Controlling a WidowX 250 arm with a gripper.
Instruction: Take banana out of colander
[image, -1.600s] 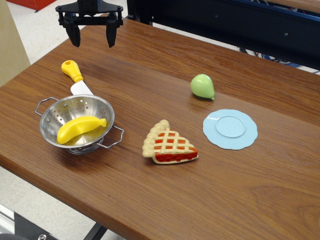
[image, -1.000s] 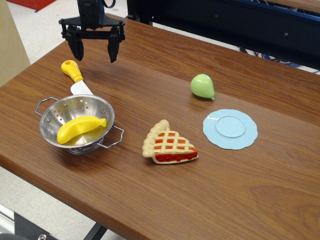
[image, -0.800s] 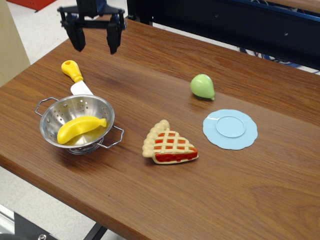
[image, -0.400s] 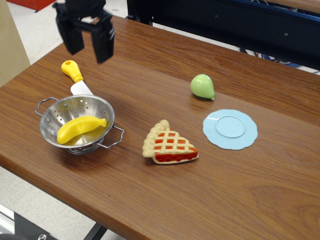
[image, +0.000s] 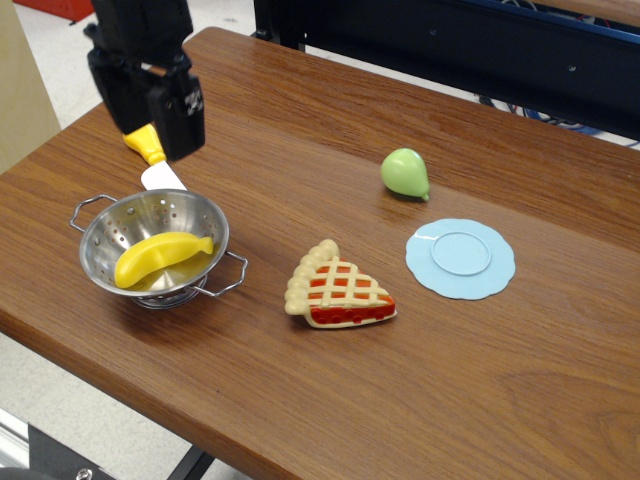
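The yellow banana lies inside the shiny steel colander at the table's front left. My black gripper hangs above and just behind the colander, over the knife. Its two fingers point down with a narrow gap between them and hold nothing. It is well above the banana and does not touch it.
A yellow-handled knife lies just behind the colander, partly hidden by my gripper. A pie slice sits at the middle front, a green pear behind it, a light-blue plate to the right. The table's front edge runs close below the colander.
My gripper has come forward and down from the table's far left corner toward the colander, and has turned partly so its fingers stand side by side at a slant to the camera.
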